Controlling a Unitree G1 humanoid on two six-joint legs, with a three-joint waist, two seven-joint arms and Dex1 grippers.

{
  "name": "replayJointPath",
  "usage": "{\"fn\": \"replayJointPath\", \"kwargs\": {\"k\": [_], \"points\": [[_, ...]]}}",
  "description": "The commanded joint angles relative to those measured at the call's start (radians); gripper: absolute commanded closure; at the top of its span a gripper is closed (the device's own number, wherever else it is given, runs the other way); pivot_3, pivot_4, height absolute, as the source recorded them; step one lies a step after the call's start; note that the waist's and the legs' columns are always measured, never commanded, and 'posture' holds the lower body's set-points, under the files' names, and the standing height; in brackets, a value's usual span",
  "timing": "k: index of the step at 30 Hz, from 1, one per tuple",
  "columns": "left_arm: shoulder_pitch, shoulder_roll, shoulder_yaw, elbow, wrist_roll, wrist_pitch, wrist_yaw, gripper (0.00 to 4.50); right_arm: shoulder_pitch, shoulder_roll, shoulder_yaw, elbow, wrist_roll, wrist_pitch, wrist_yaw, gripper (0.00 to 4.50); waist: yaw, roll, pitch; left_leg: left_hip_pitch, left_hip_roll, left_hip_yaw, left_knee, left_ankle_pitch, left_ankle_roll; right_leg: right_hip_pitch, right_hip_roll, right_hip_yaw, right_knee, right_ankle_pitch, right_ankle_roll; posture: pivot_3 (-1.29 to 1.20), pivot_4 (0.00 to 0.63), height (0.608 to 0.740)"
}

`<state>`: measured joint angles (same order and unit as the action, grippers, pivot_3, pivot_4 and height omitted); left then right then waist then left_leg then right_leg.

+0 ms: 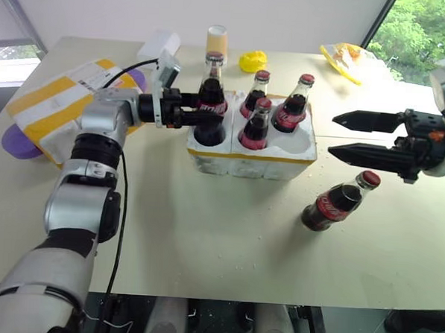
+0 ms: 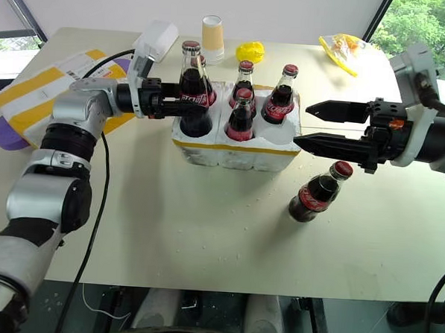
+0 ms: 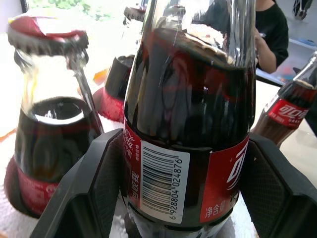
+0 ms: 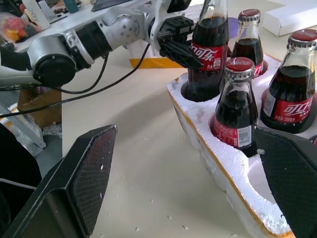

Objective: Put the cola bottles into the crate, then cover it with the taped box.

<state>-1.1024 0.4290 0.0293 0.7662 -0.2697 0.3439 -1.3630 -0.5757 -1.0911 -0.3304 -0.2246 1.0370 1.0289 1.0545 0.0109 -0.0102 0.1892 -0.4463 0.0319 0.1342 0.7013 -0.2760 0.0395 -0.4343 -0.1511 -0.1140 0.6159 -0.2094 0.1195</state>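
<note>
While the left hand [image 1: 182, 109] pinches an upright glass cola bottle [image 1: 212, 87] at the crate's [image 1: 251, 160] near-left well, the right hand [image 1: 358, 136] hangs spread, just above the sixth bottle [image 1: 338, 202], which stands upright on the matte surface [image 1: 204, 240], cap toward that hand. Crate: crumbly white styrofoam, yellow-taped. Taped box [image 1: 50, 105]: far left.

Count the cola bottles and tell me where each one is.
6. Four stand in the crate, though one is mostly hidden. The left gripper holds a fifth bottle over the crate's near-left well. The sixth stands on the table under the open right gripper.
</note>
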Motion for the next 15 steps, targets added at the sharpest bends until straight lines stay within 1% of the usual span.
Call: {"fn": "replayJointPath", "kwargs": {"k": [1,4,5,7,11,14,15], "points": [[0.044,0.01,0.015,-0.12,-0.03,0.003,0.02,1.69,-0.013,0.003,-0.019,-0.012,0.004,-0.019,-0.001,0.0,0.0,0.0,0.0,0.0,0.0,0.0,0.0,0.0,0.0,0.0,0.0,0.0,0.0,0.0,0.0,0.0,0.15,0.74],[0.076,0.014,0.01,-0.15,-0.03,0.019,0.039,1.69,-0.026,0.007,-0.006,-0.001,-0.006,-0.025,0.007,0.0,-0.001,0.0,0.0,0.001,0.0,0.0,0.0,0.0,0.0,0.0,0.0,0.0,0.0,0.0,0.0,0.0,0.15,0.74],[0.081,0.016,0.009,-0.153,-0.03,0.023,0.045,0.69,-0.033,0.009,0.0,0.003,-0.008,-0.027,0.008,0.0,-0.001,0.001,0.0,0.001,0.0,0.0,0.0,0.0,0.0,0.0,0.0,0.0,0.0,0.0,0.0,0.0,0.15,0.74],[0.093,0.024,0.004,-0.165,-0.025,0.029,0.049,0.02,-0.043,0.014,0.007,0.008,-0.012,-0.032,0.012,0.0,-0.001,0.001,0.0,0.001,0.0,0.0,0.0,0.0,0.0,0.001,0.0,0.0,0.0,0.0,0.0,0.0,0.15,0.74],[0.111,0.055,0.004,-0.213,-0.033,0.053,0.049,0.02,-0.05,0.024,0.02,0.016,-0.023,-0.043,0.02,0.0,-0.001,0.001,0.0,0.002,0.0,0.0,0.0,0.0,0.0,0.001,0.0,0.0,0.0,0.0,0.0,0.0,0.15,0.74],[0.138,0.131,0.022,-0.349,-0.07,0.129,0.022,0.02,-0.053,0.03,0.028,0.022,-0.031,-0.053,0.028,0.0,-0.001,0.001,0.0,0.001,0.0,0.0,0.0,0.0,0.0,0.001,0.0,0.0,0.0,0.0,0.0,0.0,0.15,0.74],[0.149,0.17,0.032,-0.411,-0.096,0.175,0.006,0.02,-0.053,0.032,0.029,0.023,-0.033,-0.055,0.031,0.0,-0.001,0.001,0.0,0.001,0.0,0.0,0.0,0.0,0.0,0.001,0.0,0.0,0.0,0.0,0.0,0.0,0.15,0.74]]}}
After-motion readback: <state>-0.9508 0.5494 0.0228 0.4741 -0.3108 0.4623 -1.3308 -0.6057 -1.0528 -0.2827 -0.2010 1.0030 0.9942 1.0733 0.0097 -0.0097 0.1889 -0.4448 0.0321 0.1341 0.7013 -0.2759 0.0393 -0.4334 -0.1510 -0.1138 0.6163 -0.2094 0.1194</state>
